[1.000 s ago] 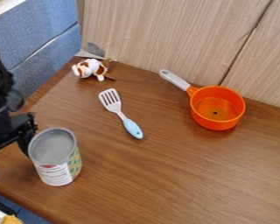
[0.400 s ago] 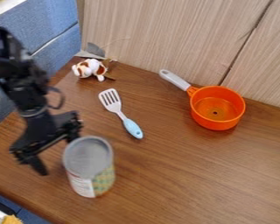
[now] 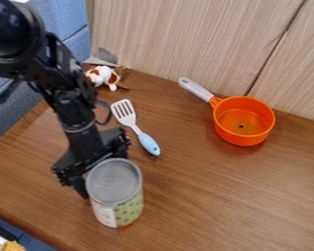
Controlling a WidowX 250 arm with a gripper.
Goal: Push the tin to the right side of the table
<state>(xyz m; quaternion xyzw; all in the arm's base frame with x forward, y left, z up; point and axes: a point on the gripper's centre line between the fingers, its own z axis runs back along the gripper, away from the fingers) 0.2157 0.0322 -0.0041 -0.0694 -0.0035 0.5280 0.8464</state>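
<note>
And here's the black gripper (image 3: 99, 170), down over the left part of the bench (image 3: 205, 196), its jaws spread wide, one to the near left and the other to the far right. They have the tin (image 3: 114, 184) right up at their opening, not clamped; where they actually touch it is hidden. The tin stands upright, left of the middle and towards the near edge, grey end up, and it has slid rightward from its earlier spot at the left, the arm (image 3: 71, 105) following it across!

Just beyond the jaws lies the spatula (image 3: 146, 142), slotted white head away, pale blue handle towards us, same place as before. Further back, the brown-and-white toy animal (image 3: 104, 76) peeks out beside the arm. Over on the right, well apart from the tin, sits the orange pot (image 3: 244, 120), its pale handle (image 3: 196, 89) pointing back and left, near the wood-grain panel (image 3: 186, 39).
</note>
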